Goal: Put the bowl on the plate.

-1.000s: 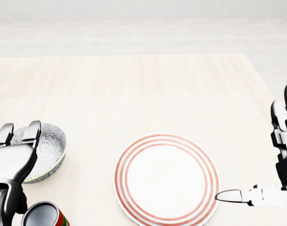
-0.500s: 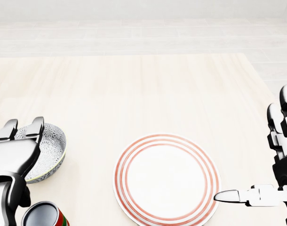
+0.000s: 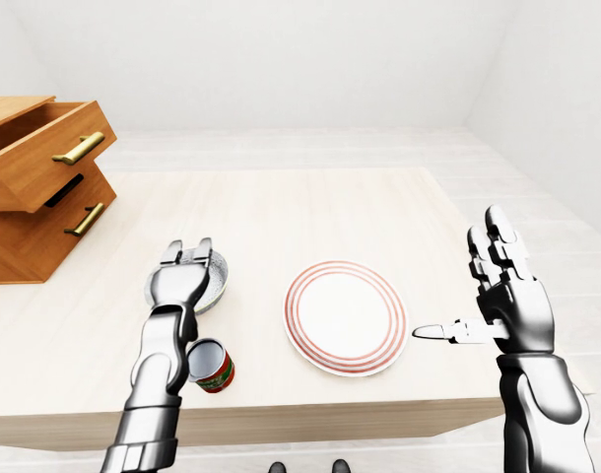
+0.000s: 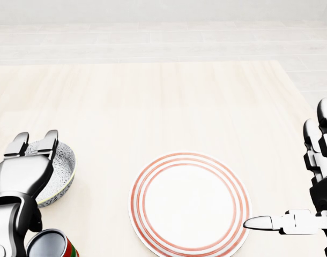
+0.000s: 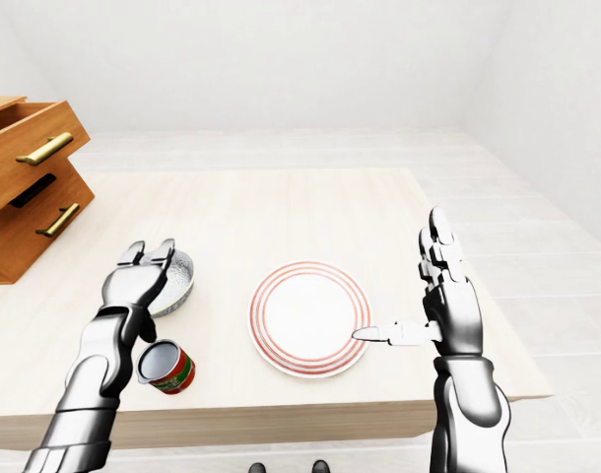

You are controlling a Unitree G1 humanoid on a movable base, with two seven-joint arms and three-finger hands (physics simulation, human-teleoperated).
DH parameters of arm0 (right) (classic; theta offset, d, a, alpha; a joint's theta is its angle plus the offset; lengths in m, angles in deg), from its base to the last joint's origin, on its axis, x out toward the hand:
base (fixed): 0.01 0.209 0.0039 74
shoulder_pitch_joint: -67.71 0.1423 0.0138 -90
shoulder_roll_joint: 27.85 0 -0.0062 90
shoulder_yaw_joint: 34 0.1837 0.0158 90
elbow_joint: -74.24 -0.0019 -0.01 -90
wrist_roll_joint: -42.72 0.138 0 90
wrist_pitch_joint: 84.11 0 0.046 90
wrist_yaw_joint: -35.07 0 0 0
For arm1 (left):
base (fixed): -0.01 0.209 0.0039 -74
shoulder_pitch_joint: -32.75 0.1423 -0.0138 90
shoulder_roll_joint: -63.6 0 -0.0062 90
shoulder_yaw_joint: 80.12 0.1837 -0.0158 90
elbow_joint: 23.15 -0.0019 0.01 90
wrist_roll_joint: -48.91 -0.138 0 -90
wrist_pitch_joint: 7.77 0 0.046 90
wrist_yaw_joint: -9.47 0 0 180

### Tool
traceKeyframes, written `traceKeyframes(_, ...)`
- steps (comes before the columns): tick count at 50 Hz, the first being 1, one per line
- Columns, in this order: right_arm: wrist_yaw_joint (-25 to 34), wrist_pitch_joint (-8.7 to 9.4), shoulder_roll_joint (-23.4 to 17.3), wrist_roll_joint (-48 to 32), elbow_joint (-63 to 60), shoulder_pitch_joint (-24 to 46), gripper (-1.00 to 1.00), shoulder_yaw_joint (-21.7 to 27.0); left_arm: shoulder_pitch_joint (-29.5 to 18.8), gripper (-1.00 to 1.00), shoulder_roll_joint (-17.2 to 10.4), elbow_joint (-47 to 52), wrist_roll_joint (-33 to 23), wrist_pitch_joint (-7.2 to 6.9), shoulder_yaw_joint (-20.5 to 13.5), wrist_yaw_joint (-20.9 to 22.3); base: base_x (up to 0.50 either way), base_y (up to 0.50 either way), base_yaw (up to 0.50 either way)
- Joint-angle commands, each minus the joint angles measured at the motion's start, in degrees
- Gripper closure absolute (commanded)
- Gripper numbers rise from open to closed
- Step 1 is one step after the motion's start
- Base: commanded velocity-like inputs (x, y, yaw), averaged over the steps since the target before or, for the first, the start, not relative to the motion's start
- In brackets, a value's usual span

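Note:
The grey patterned bowl (image 4: 64, 168) sits upright on the table at the left of the head view. My left hand (image 4: 34, 143) lies over its left half with fingers stretched out, open; whether it touches the rim cannot be told. The white plate (image 4: 190, 206) with red rings lies flat at the bottom middle, a short gap to the right of the bowl, with nothing on it. My right hand (image 4: 289, 174) hovers open just right of the plate, fingers pointing up and thumb pointing at the plate's rim.
A red and green can (image 4: 52, 245) stands just below the bowl, beside my left forearm. A wooden drawer chest (image 3: 34, 177) with its top drawer pulled out stands at the table's left. The table's edge (image 3: 310, 414) runs just below the plate.
My left hand has slid right over the bowl, covering more of it. My right hand has drifted slightly left and down. Bowl, plate and can have stayed put.

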Motion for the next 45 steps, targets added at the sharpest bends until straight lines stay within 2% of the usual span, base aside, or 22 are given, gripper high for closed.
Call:
traceKeyframes(1,0.0,0.00,-0.1,0.1,0.4,0.0,-1.00,0.2,-0.7,-1.00,0.4,-0.8,0.3,0.00,0.5,-0.1,0.00,0.00,0.00)
traceKeyframes(45,-0.4,0.00,0.0,-1.0,0.2,0.3,-1.00,-0.8,-1.2,-1.00,-0.4,-5.5,2.5,0.00,0.6,-3.8,0.00,0.00,0.00)
